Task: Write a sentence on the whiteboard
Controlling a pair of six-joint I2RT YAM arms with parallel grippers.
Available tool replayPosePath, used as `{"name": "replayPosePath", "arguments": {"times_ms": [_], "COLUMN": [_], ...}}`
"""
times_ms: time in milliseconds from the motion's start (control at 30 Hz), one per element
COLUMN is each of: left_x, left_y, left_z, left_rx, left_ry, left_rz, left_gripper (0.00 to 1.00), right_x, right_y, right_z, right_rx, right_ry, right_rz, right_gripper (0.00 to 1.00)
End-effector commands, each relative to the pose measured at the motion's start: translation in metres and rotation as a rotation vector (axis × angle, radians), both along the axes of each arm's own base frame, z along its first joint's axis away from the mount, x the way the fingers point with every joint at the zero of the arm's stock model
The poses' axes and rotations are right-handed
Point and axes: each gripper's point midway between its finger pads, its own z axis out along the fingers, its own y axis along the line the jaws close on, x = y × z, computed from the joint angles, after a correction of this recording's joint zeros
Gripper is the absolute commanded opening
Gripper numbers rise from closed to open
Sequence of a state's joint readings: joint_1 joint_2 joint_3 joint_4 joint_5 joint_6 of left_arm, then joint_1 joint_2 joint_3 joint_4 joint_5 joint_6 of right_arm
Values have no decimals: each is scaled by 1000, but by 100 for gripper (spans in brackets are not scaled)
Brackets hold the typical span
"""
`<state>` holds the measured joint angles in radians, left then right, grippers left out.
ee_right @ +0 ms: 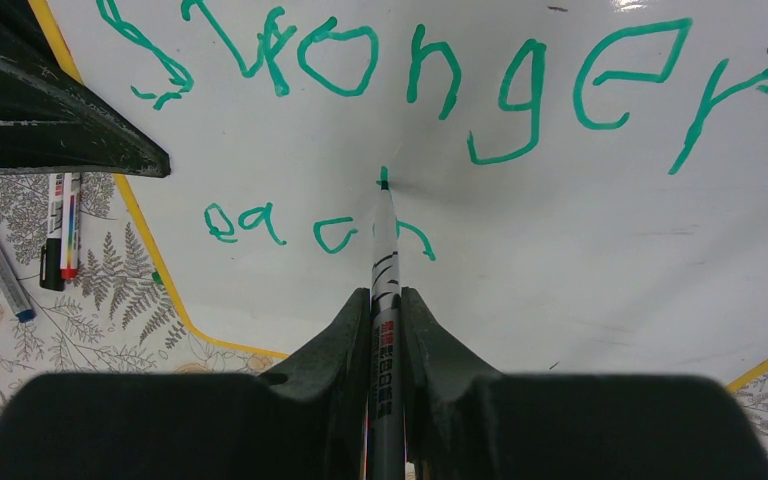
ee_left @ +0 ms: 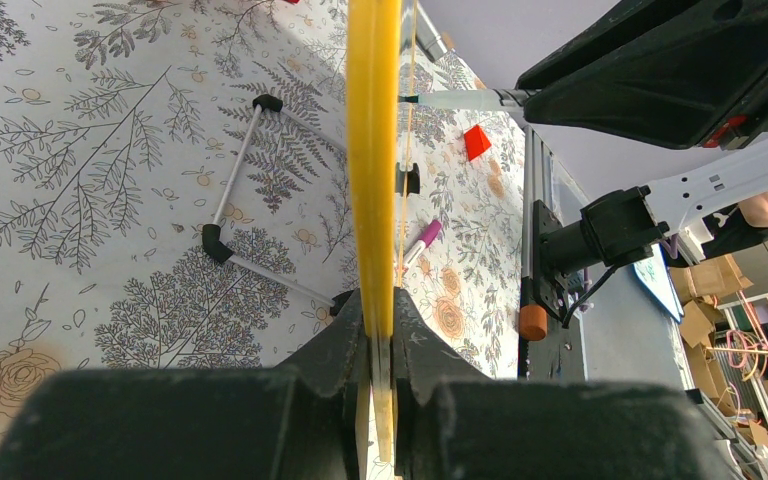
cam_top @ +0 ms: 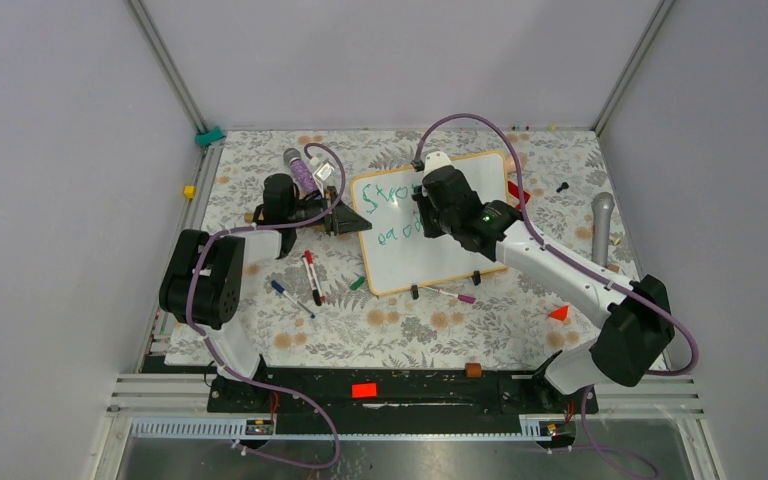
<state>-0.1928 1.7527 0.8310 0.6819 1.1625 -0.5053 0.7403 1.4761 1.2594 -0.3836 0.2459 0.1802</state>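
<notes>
The whiteboard (cam_top: 430, 262) stands tilted at the table's middle. In the right wrist view its face (ee_right: 580, 260) carries the sentence in green: "Stronger" (ee_right: 430, 80) above and "each" (ee_right: 320, 232) below. My right gripper (ee_right: 385, 310) is shut on a green marker (ee_right: 384, 250). The marker's tip touches the board at the top of the "h". In the top view the right gripper (cam_top: 428, 207) is over the board's upper middle. My left gripper (ee_left: 382, 330) is shut on the board's yellow-orange frame (ee_left: 372, 150) at its left edge, also in the top view (cam_top: 345, 222).
Loose markers (cam_top: 312, 277) and a blue pen (cam_top: 290, 297) lie left of the board, with a green cap (cam_top: 358, 283). A pink marker (cam_top: 455, 294) lies at the board's front. A red wedge (cam_top: 559, 313), a grey microphone (cam_top: 602, 225) and a purple microphone (cam_top: 300, 170) lie around.
</notes>
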Motion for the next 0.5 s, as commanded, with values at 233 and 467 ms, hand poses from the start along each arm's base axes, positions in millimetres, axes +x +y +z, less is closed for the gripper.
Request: {"name": "replayPosePath", "arguments": {"times_ms": [233, 467], "left_x": [-13, -14], "left_y": [-6, -6], "left_z": [-7, -6], "left_rx": [25, 27], "left_ry": [-29, -29], "left_rz": [-53, -53], "left_gripper": [0, 0], "right_x": [-6, -17], "right_y": [-8, -12], "right_z": [3, -9], "right_rx": [-12, -25], "right_ry": [-16, 11], "right_rz": [-19, -12], "right_gripper": [0, 0]}}
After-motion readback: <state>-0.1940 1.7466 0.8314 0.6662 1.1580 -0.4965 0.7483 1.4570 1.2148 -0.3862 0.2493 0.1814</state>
